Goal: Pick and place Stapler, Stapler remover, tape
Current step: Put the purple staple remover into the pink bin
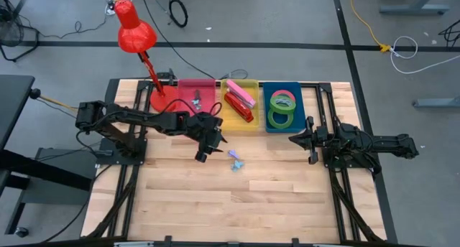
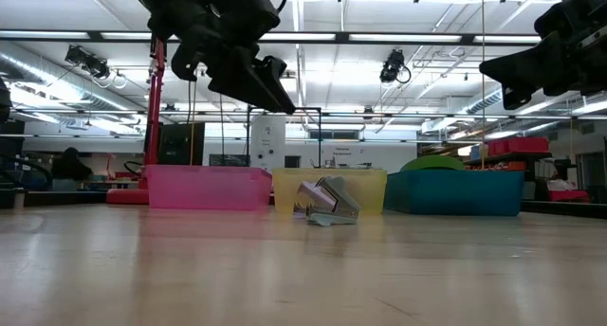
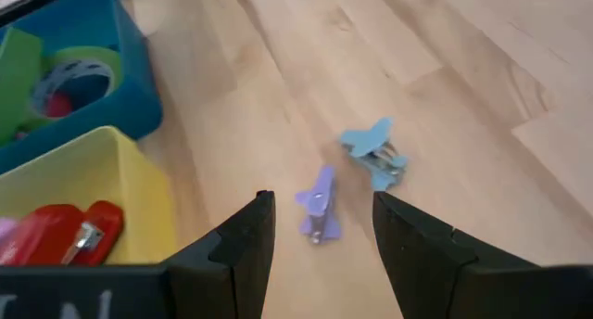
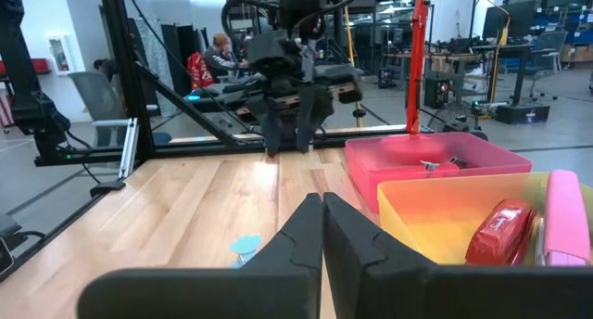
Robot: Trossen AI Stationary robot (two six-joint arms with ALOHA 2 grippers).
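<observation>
Just below and ahead of the left hand, two small blue-purple staple removers lie on the bare wooden surface, in front of the yellow bin. The nearer staple remover sits between the hand's fingers as the wrist view sees it, its long axis running roughly along the line of reach; the farther staple remover lies just beyond it and off to one side, turned at an angle. The left hand hovers above the surface, fingers spread about halfway, holding and touching nothing. It is plainly the nearer arm. The right hand waits well apart near the blue bin, fingers pressed together and empty.

Staplers, one red and one pink, already lie in the yellow bin, and the tape rings in the blue bin. The pink bin seems to hold more small removers, though they are hard to make out.
</observation>
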